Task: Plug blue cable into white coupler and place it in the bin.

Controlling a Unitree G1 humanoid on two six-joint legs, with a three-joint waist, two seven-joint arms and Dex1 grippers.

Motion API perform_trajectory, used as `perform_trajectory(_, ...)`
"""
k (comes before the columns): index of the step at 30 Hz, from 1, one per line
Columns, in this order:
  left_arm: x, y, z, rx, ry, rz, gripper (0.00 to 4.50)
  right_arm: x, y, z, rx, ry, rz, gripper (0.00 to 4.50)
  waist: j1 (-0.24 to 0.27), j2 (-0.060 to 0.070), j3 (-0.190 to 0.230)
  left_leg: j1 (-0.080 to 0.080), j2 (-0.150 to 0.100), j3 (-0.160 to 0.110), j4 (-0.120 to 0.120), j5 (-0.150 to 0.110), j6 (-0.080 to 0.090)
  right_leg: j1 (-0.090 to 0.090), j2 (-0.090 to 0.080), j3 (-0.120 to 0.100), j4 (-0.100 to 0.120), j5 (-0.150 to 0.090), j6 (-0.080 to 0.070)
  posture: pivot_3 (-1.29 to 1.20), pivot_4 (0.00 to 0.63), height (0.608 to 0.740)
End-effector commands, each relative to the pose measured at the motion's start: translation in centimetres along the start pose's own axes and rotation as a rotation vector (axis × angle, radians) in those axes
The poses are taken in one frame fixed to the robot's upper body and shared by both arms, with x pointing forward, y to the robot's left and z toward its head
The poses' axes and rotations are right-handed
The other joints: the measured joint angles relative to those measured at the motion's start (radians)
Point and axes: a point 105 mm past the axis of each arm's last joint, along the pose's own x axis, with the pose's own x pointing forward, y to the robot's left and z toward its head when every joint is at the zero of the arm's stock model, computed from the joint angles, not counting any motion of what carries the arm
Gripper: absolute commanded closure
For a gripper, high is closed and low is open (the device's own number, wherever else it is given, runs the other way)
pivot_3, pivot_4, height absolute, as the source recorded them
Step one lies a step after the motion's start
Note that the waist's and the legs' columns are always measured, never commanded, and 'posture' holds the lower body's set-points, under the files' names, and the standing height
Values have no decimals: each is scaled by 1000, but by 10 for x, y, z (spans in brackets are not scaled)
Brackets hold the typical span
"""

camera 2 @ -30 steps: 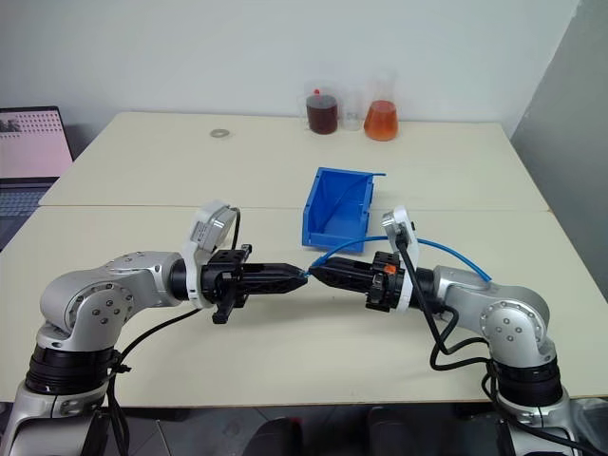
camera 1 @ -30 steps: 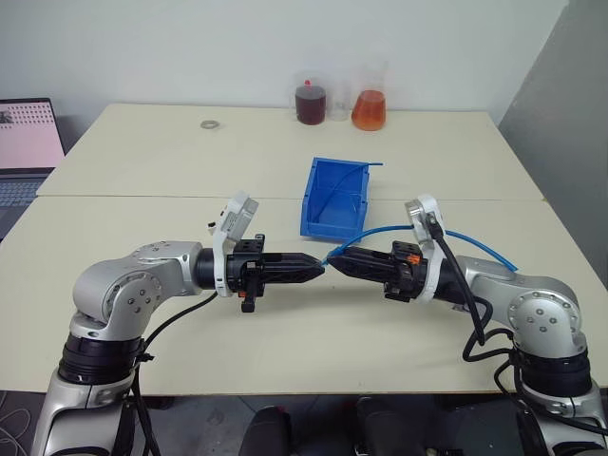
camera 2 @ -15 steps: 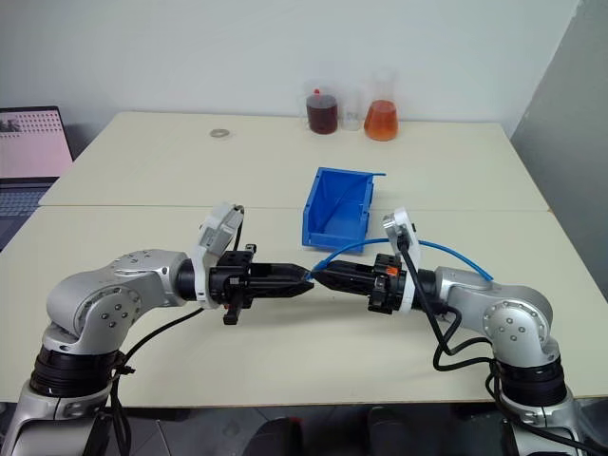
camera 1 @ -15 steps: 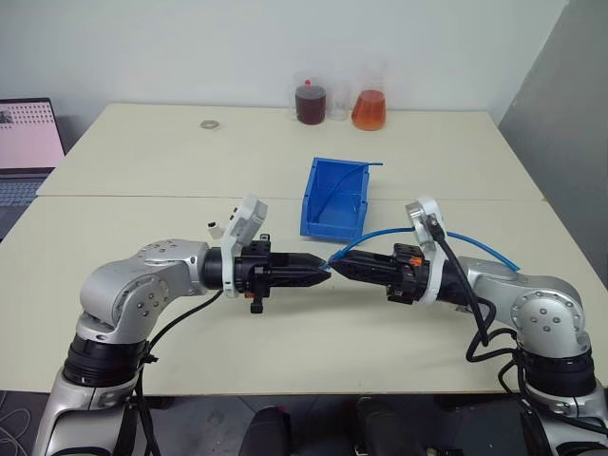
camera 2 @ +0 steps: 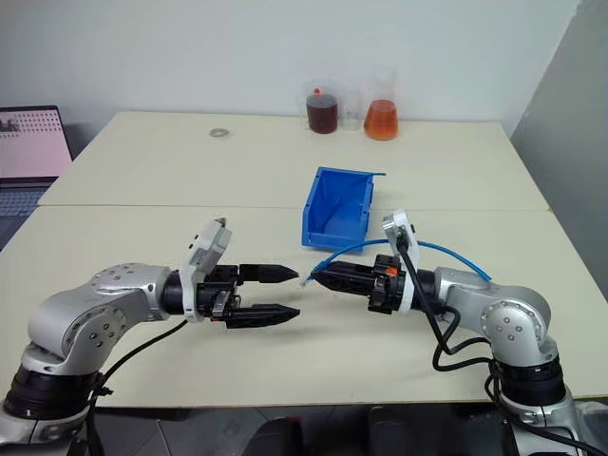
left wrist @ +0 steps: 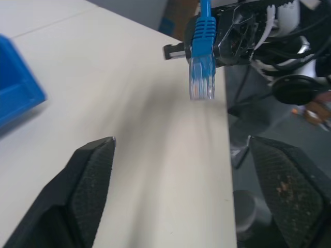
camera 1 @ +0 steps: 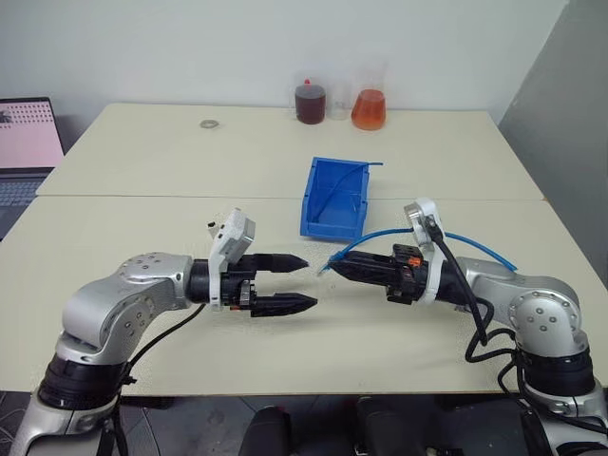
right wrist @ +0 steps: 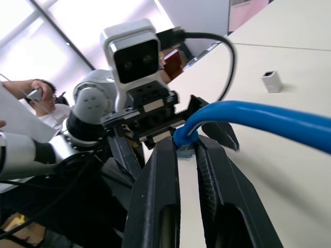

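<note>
Here the right claw (camera 1: 334,267) grips the blue cable (camera 1: 475,242) behind its plug, near the bin (camera 1: 334,196); the left claw (camera 1: 302,281) gapes empty. The limp, light cable wants holding close behind the stiff plug.

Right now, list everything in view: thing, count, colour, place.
cables: 2, blue, one with plug end held by right gripper, looping over the table's right side, the other in the bin
coupler: 1, white, on table behind left arm
bin: 1, blue, table centre
ring: 1, silver, far left
beakers: 3, dark red and orange liquid, one empty, far edge
laptop: 1, left of the table
table: cream
person: 1, in right wrist view
left gripper: open, empty
right gripper: shut on cable
</note>
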Motion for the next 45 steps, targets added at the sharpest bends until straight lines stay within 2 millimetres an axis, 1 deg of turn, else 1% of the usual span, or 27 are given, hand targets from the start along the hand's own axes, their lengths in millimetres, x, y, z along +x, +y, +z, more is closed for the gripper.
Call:
perform_trajectory(1,-4,11,5,54,-58,176,0,-8,-3,11,-43,-45,-28,4321,0,0,0,0,0,0,0,0,0,0,0,0,0,0,0,0,150,740)
perform_trajectory(3,-10,35,-9,69,-68,423,0,-11,-8,11,-50,-46,-52,4323,1,0,0,0,0,0,0,0,0,0,-1,0,0,0,0,0,150,740)
perform_trajectory(5,-23,63,-22,82,-75,749,0,-12,-11,10,-58,-38,-67,4335,2,0,0,0,0,0,0,0,0,0,-2,1,0,0,0,0,150,740)
perform_trajectory(6,-26,68,-27,71,-75,827,0,-12,-12,9,-60,-36,-67,4336,3,0,0,0,0,0,0,0,0,0,-2,1,-1,0,1,0,150,740)
perform_trajectory(8,-24,71,-37,47,-81,923,0,-10,-12,8,-66,-31,-67,4336,3,0,0,-1,0,-1,1,0,0,0,-2,0,0,1,1,0,150,740)
perform_trajectory(11,-32,84,-47,8,-71,1132,0,-8,-12,7,-72,-28,-60,4336,3,0,0,-1,0,-1,0,0,0,0,-2,0,0,1,1,0,150,740)
perform_trajectory(15,-37,93,-48,8,-55,1284,0,-8,-13,7,-76,-28,-61,4336,4,-1,0,-2,-1,-1,1,0,0,0,-2,0,0,1,1,0,150,740)
perform_trajectory(20,-45,114,-52,-104,-13,1472,0,-10,-15,8,-84,-26,-70,4336,4,-1,0,-2,-2,0,1,0,0,0,-2,-1,0,1,2,0,150,740)
perform_trajectory(23,-46,125,-46,-126,-3,1501,0,-10,-15,8,-85,-27,-70,4336,4,-1,0,-2,-4,0,1,0,0,0,-2,-1,0,1,2,0,150,740)
perform_trajectory(27,-55,137,-44,-164,16,1560,0,-11,-14,8,-88,-26,-74,4336,1,-1,0,-2,-4,0,1,0,0,0,-1,-1,0,1,2,0,150,740)
perform_trajectory(29,-57,141,-43,-178,9,1563,0,-11,-14,8,-89,-27,-75,4336,1,-1,0,-2,-3,-1,1,0,0,0,-1,-1,0,1,2,0,150,740)
perform_trajectory(36,-66,147,-44,-214,19,1593,0,-12,-13,10,-95,-29,-82,4337,3,-1,0,-3,-3,0,1,0,0,0,-1,-2,0,1,2,0,150,740)
perform_trajectory(41,-62,153,-44,-233,15,1561,0,-11,-13,11,-98,-34,-85,4337,3,-1,0,-3,-3,0,1,0,0,0,-2,-2,0,1,2,0,150,740)
perform_trajectory(45,-64,158,-47,-270,16,1555,0,-11,-12,11,-99,-35,-86,4337,3,-1,0,-3,-3,0,1,0,0,0,-1,-2,0,1,2,0,150,740)
